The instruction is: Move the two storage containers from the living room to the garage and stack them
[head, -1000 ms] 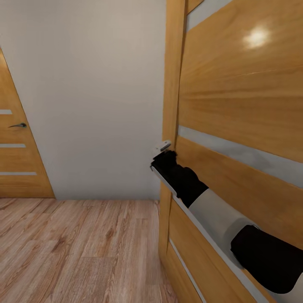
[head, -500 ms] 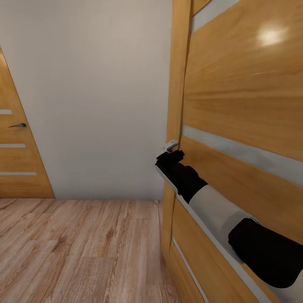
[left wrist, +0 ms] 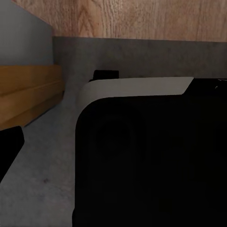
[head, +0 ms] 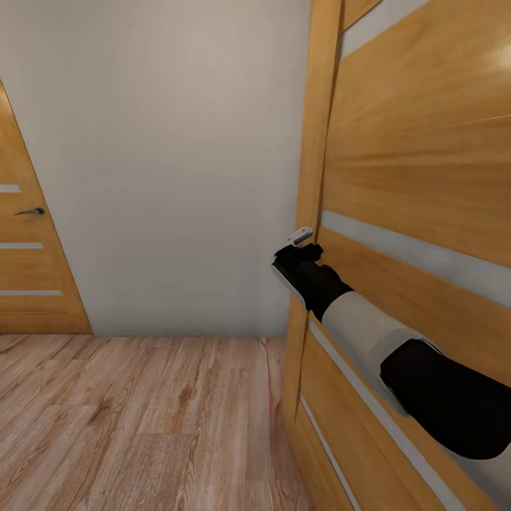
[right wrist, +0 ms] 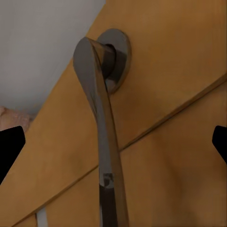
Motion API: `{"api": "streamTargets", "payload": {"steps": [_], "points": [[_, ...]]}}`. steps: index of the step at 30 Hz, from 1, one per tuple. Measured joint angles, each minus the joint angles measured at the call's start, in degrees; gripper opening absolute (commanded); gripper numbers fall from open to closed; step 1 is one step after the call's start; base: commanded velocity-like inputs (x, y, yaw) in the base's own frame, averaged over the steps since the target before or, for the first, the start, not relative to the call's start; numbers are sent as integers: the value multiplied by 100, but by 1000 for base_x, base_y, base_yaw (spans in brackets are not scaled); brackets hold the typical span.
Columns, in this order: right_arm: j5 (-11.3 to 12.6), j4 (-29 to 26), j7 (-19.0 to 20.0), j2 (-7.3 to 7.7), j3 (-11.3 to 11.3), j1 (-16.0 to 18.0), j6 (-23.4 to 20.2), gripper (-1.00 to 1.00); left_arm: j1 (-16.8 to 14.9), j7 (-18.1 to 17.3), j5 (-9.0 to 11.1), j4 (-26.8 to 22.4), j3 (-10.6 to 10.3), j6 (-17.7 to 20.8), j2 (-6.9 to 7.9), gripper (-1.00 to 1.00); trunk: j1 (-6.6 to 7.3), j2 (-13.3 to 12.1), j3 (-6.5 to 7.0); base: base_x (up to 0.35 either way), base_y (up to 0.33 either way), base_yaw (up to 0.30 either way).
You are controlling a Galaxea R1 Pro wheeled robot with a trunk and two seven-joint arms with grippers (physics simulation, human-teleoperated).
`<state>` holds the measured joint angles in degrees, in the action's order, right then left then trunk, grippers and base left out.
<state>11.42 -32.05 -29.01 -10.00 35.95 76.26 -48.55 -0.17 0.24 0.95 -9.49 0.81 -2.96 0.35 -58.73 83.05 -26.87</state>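
Right arm (head: 369, 333) reaches along the orange-brown door (head: 419, 177). Right gripper (head: 301, 248) sits at the door's edge — fingers (right wrist: 9, 149) spread wide, lever handle (right wrist: 101, 132) between them, ungrasped. Left gripper state: cannot tell. Beyond — plank floor (head: 135, 419), white wall (head: 170, 156), second door (head: 21, 248). Containers not in view.

Orange-brown door (head: 419, 163) (frosted grey strips), white wall (head: 163, 163).
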Motion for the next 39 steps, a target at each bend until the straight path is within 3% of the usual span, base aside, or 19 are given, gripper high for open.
{"api": "streamTargets", "payload": {"steps": [4,12,23,30,39], "points": [[26,42,-1,0,-16,36,38,100,0,0,6,0,0,4,0,100,0,0,0,0,0,0],[-53,988,-13,0,-32,481,497,100,0,8,8,0,4,4,0,100,0,0,0,0,0,0],[64,1120,-6,0,-54,684,579,100,0,8,0,0,8,-2,-7,100,0,0,0,0,0,0],[41,1392,-17,0,-56,899,601,100,0,8,5,0,8,3,-2,100,0,0,0,0,0,0],[3,1444,-22,0,-60,941,631,100,0,23,3,0,8,4,-5,100,0,0,0,0,0,0]]}}
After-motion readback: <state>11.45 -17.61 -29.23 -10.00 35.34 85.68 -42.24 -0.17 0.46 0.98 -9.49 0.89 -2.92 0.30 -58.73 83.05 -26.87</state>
